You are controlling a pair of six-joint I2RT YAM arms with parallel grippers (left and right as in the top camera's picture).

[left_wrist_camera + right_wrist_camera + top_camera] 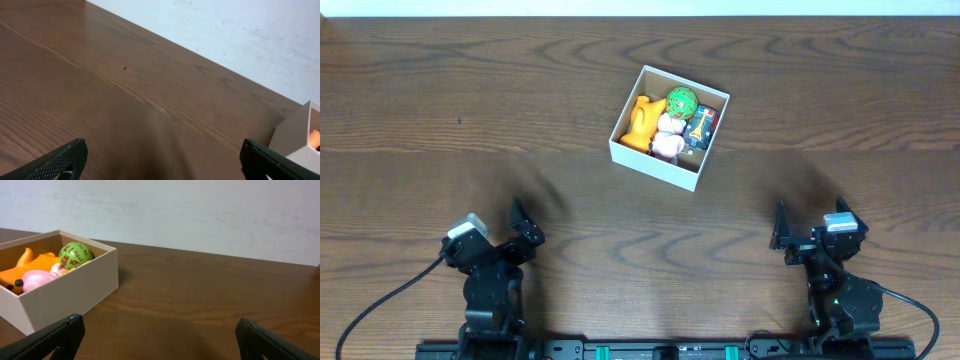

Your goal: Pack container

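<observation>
On my right wrist camera I make out reddish letters on the green ball (pixel 76 255) lying in the container (pixel 75 292). They are too small for me to read. From overhead, the dark card-like piece (pixel 701 127) beside the ball carries coloured printing I cannot make out

I see a wood-grained bench (pixel 440 100) with slight sheen, a matt cardboard container (pixel 655 168), a smooth plastic-looking orange toy (pixel 640 122).
</observation>
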